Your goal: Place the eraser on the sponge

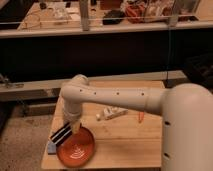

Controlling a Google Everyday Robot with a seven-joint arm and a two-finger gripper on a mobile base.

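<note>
My gripper (63, 134) hangs lower left of frame, beside sponge (51, 147) at dish (80, 150) edge, likely lining up eraser drop. Clamped on eraser.

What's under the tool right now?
The tool hangs over the sponge and the left rim of the dish. Only part of the sponge shows; the tool covers the rest. The eraser can be seen.
</note>
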